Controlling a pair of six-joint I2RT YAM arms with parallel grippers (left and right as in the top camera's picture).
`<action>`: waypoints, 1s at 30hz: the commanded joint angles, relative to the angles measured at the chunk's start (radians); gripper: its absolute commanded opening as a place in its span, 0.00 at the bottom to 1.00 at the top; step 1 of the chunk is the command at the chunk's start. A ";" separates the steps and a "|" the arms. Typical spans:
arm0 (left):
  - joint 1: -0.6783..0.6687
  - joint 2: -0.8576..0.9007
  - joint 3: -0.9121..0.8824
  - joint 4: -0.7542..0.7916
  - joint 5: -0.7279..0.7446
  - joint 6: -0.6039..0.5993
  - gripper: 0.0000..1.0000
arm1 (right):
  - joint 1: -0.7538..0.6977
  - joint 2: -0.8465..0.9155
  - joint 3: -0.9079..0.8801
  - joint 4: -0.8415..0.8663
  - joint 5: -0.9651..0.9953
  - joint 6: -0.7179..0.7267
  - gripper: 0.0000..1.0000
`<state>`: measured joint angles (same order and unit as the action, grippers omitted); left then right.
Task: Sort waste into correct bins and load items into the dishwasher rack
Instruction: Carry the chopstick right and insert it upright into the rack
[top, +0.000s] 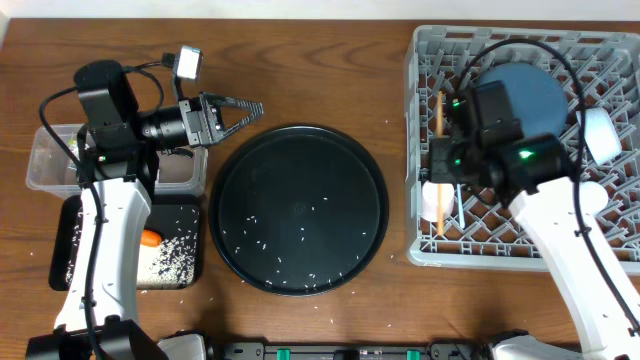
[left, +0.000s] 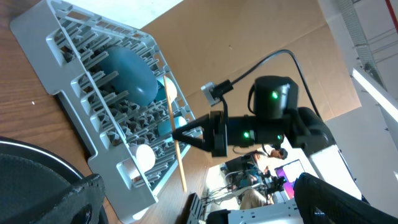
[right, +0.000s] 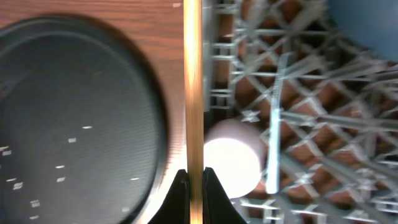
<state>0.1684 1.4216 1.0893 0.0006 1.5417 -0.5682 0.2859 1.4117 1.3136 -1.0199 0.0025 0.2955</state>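
Note:
My right gripper (top: 441, 152) is shut on the thin wooden chopstick (top: 439, 112) and holds it over the left edge of the grey dishwasher rack (top: 420, 60). In the right wrist view the chopstick (right: 193, 93) runs straight up from the closed fingertips (right: 193, 182), beside the white cup (right: 233, 155). The dark-blue plate (top: 535, 95) and the white cup (top: 437, 200) sit in the rack. My left gripper (top: 238, 110) is open and empty above the table, left of the round tray. The carrot (top: 150, 238) and rice grains lie on the flat black tray (top: 190, 215).
The big round black tray (top: 297, 208) with scattered rice grains lies in the middle. The clear tub (top: 50, 155) stands at the far left under my left arm. A white bowl-like item (top: 600, 135) sits at the rack's right side.

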 joint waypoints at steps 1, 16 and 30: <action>0.003 0.002 0.002 0.001 0.010 0.017 0.98 | -0.069 0.021 0.013 0.003 0.009 -0.126 0.01; 0.003 0.002 0.002 0.001 0.010 0.018 0.98 | -0.201 0.245 0.013 0.090 0.035 -0.246 0.01; 0.003 0.002 0.002 0.001 0.010 0.017 0.98 | -0.208 0.251 0.019 0.155 0.069 -0.252 0.74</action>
<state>0.1684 1.4216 1.0893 0.0006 1.5417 -0.5682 0.0841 1.6901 1.3136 -0.8555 0.0460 0.0505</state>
